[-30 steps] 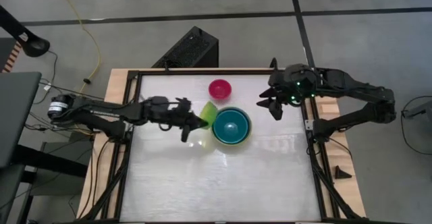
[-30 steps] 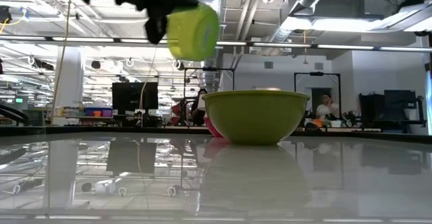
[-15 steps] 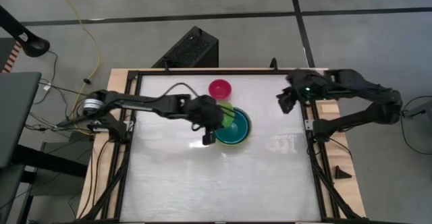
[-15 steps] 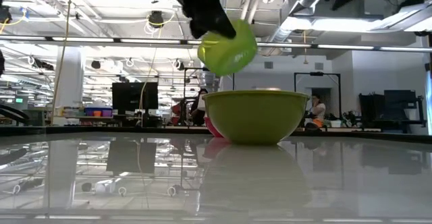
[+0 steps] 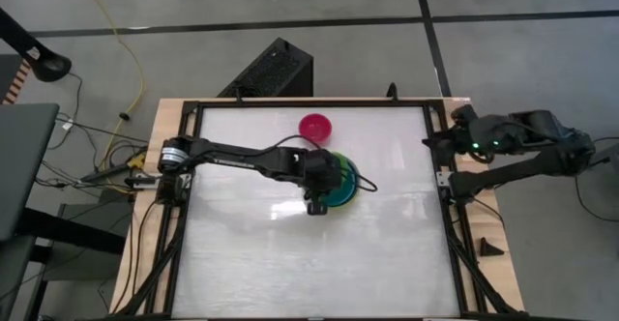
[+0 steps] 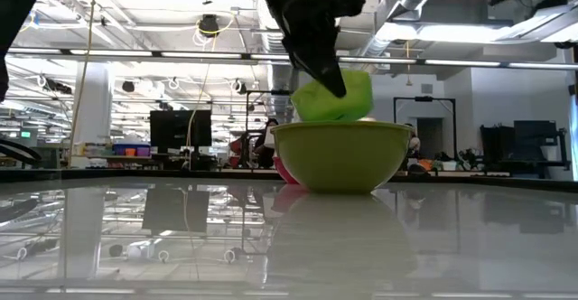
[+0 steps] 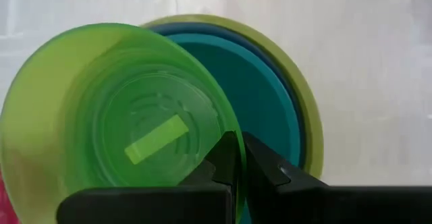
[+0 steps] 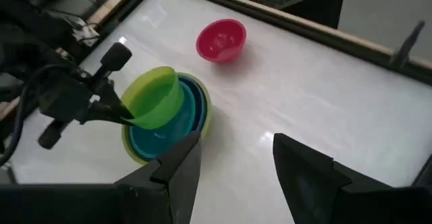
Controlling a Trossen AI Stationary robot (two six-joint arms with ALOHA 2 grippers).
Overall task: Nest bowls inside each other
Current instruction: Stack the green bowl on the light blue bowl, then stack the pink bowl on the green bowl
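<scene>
The small bright green bowl (image 7: pixel 121 129) hangs tilted just over a stack at the table's middle: a teal bowl (image 7: pixel 270 96) in a dark blue one, both in the large olive-green bowl (image 6: pixel 341 155). My left gripper (image 5: pixel 321 181) is shut on the green bowl. The magenta-pink bowl (image 5: pixel 315 126) rests on its base, alone, behind the stack. My right gripper (image 5: pixel 432 142) stands open and holds nothing, high over the table's right edge. My left gripper pinches the green bowl's rim (image 7: pixel 233 126), one finger inside the bowl and one outside. The fingers (image 7: pixel 226 153) slant down from the table's left. The bowl is lifted clear and tilted, its mouth partly up and its base (image 6: pixel 336 112) about level with the olive-green bowl's rim.
The white table top has a black frame (image 5: pixel 193 108) around it and free room in front of and to either side of the stack. A black box (image 5: pixel 276 70) stands on the floor beyond the far edge.
My left gripper has carried the green bowl toward the table's right, from left of the stack to over it, and has sunk a little and rolled. The bowl has turned from lying on its side to mouth partly up. My right gripper has drawn back toward the table's right edge.
</scene>
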